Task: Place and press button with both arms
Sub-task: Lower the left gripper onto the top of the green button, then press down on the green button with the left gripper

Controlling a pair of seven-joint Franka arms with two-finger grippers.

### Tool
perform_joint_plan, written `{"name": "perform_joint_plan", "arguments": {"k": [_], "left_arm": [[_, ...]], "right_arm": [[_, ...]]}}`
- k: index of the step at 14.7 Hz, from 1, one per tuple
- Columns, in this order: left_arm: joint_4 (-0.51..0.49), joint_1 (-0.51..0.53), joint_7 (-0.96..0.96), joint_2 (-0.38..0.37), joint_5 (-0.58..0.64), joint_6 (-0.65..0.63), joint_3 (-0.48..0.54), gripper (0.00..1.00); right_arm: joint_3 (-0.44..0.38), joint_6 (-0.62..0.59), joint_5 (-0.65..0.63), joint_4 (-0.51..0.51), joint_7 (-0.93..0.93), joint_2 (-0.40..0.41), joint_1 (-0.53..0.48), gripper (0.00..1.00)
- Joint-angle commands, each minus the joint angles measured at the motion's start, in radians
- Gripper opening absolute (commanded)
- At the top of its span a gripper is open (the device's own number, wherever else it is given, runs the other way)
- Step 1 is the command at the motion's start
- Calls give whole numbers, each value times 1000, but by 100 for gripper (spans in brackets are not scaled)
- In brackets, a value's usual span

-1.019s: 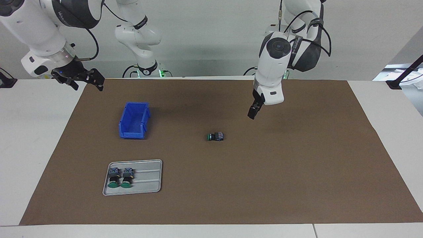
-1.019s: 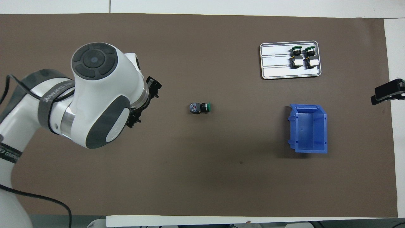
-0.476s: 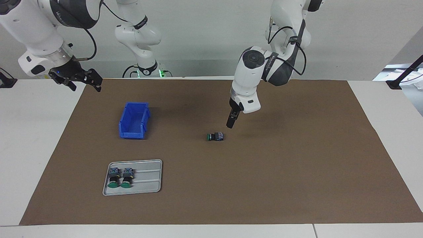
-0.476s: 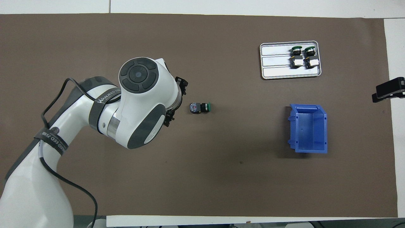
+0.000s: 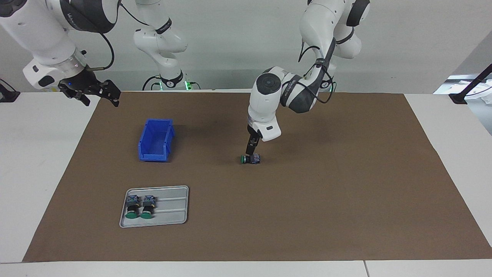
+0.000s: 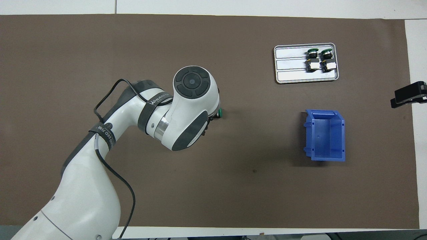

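Note:
One button (image 5: 251, 159) lies on its side in the middle of the brown mat, green cap toward the right arm's end. In the overhead view only its green cap (image 6: 219, 113) shows beside the left wrist. My left gripper (image 5: 250, 149) points down right over the button, its tips still several centimetres above it; I cannot see contact. My right gripper (image 5: 97, 96) hangs open and empty over the mat's edge at the right arm's end, and it shows in the overhead view (image 6: 405, 97) as well.
An empty blue bin (image 5: 155, 139) (image 6: 325, 135) stands toward the right arm's end. Farther from the robots, a metal tray (image 5: 173, 207) (image 6: 290, 65) holds two more buttons (image 5: 132, 206) (image 5: 147, 206). Two slimmer arms (image 5: 163, 42) stand at the back.
My left arm has swung in from its own end of the table and come down over the button. The right gripper has barely moved. The button has not moved.

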Motion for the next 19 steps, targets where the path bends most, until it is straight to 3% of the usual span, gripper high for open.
{"name": "perform_joint_plan", "arguments": {"k": [1,12,14,19], "left_arm": [[33,-25,-92,54,33,21,18,98],[29,-27,-176,115,57,120,26,97],[24,-25,-180,115,57,143,26,93],[26,-24,-183,115,45,146,26,52]], "right_arm": [[-3,9,13,-31,-19,-26,-1,98],[-3,9,13,-31,-19,-26,-1,98],[-3,9,13,-31,-17,-26,-1,98],[-3,9,13,-31,-19,-26,-1,98]]}}
